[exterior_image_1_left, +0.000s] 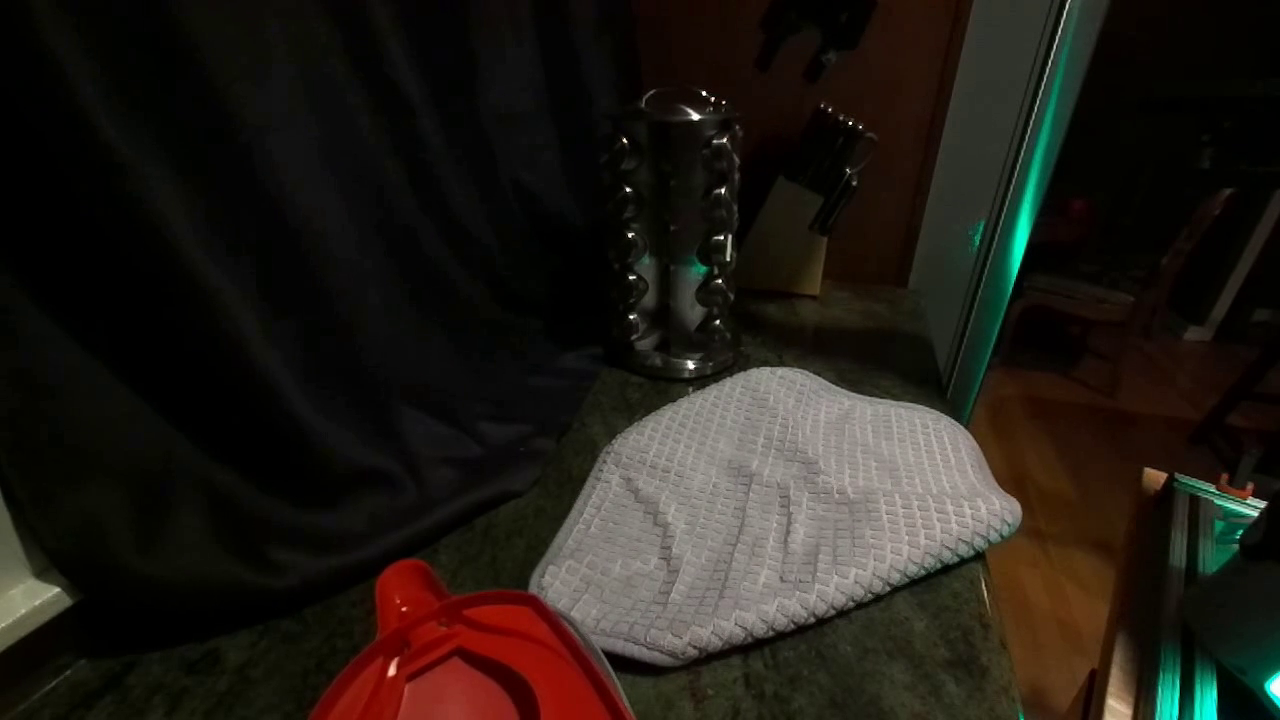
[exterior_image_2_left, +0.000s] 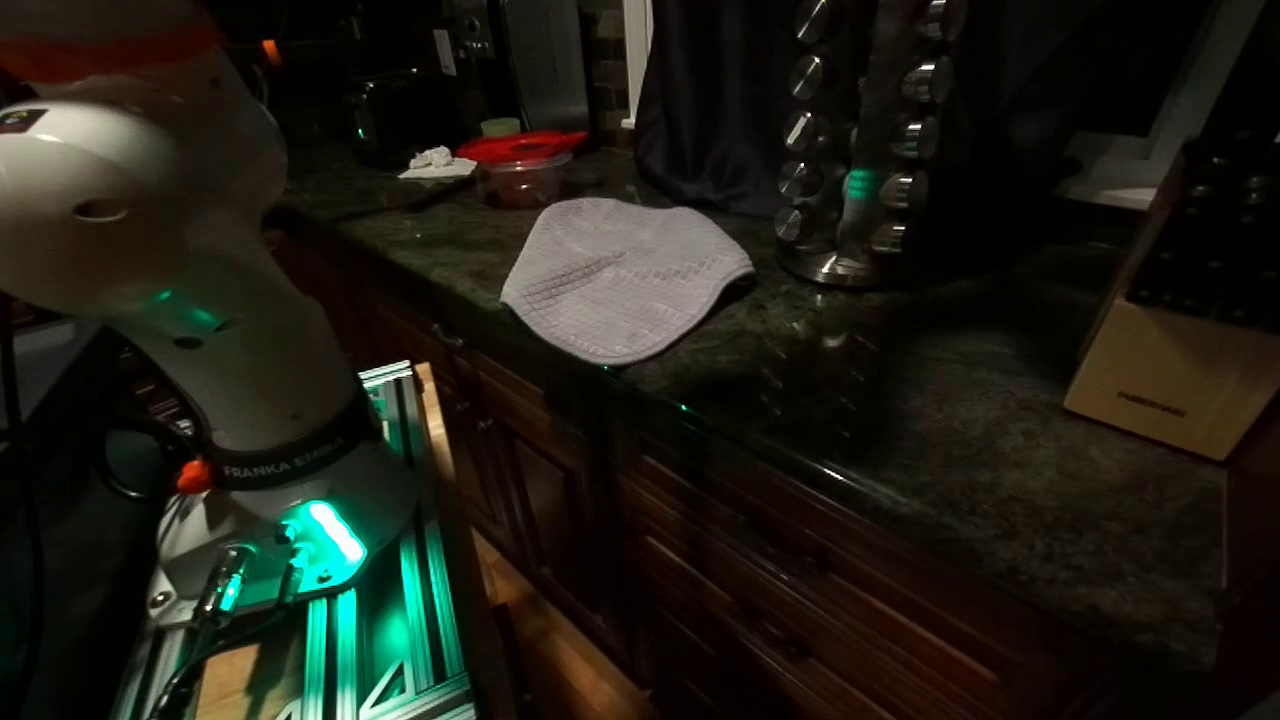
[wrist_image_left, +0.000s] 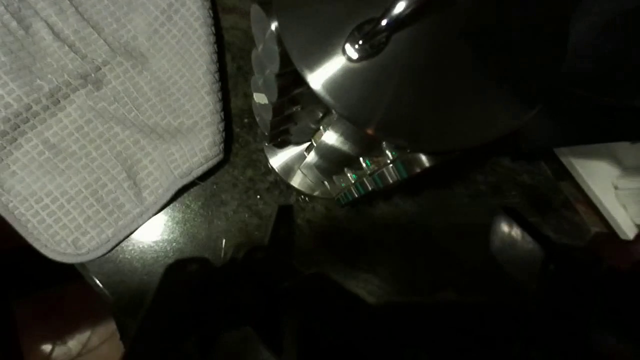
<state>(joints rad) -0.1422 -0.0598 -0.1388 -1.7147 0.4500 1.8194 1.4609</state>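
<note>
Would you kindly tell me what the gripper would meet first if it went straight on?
From the wrist view, the open gripper would probably meet the dark countertop; depth is unclear, so the spice rack alongside might come first.

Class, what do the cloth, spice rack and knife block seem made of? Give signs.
Cloth: matte fabric, from its waffle texture and wrinkles. Spice rack: probably polished metal, from its bright glints. Knife block: perhaps smooth wood, being pale tan; grain isn't clear.
</note>
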